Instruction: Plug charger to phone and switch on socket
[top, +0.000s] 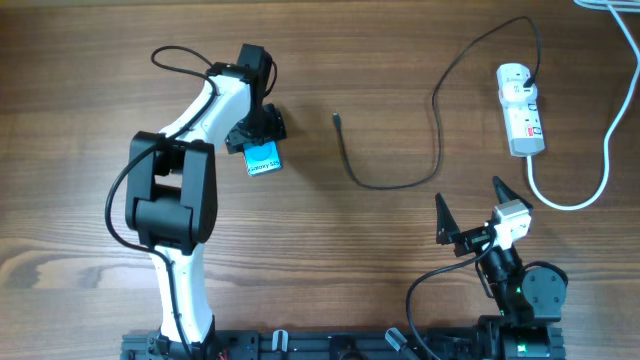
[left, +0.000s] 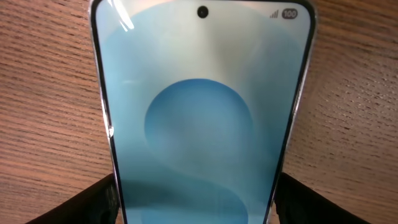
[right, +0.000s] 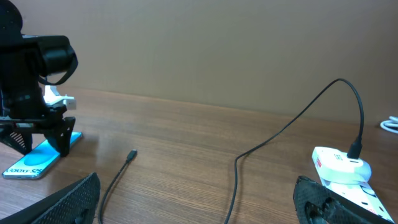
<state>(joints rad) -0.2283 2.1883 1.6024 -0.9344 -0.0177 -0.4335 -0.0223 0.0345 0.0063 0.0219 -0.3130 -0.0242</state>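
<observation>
Phone (top: 262, 160) lies flat, screen up, on the tabletop (top: 340, 270), left of centre. Your left pincer (top: 255, 142) stands over the middle of it, with a finger (left: 81, 205) just beside each long edge. You cannot tell whether they press or only straddle.

Charger (top: 437, 120) lies loose to the right, its plug tip (top: 337, 119) near the phone but apart from it, its other end at the socket (top: 522, 110), far right.

Your right pincer (top: 471, 203) stands wide apart, holding nothing, well away from the phone.

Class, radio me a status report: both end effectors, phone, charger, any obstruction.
Status: left end effector straddling phone, grip unclear; right end effector open, empty. Loose charger tip on table, apart from phone. Nothing between them.
</observation>
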